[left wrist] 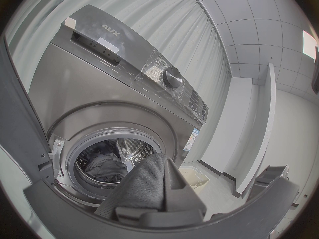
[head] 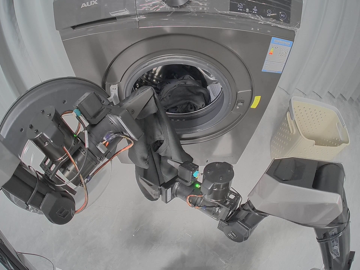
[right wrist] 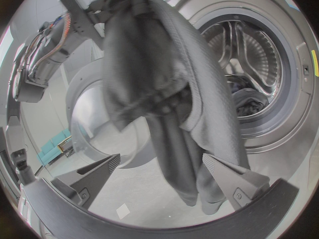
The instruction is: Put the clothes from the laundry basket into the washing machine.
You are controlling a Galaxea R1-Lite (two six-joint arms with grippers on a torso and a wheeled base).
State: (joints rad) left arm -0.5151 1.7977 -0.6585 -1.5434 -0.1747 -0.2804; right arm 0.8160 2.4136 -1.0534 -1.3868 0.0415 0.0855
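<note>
The right tool (right wrist: 161,160) stands wide open, low before the washing machine (head: 180,38), and the lower end of a dark garment (head: 157,143) hangs down between its spread fingers. The left tool (head: 143,95) grips the top of this garment at the rim of the round opening. Inside the drum lie more dark clothes (head: 183,94). The laundry basket (head: 311,128) stands on the floor, right of the machine.
</note>
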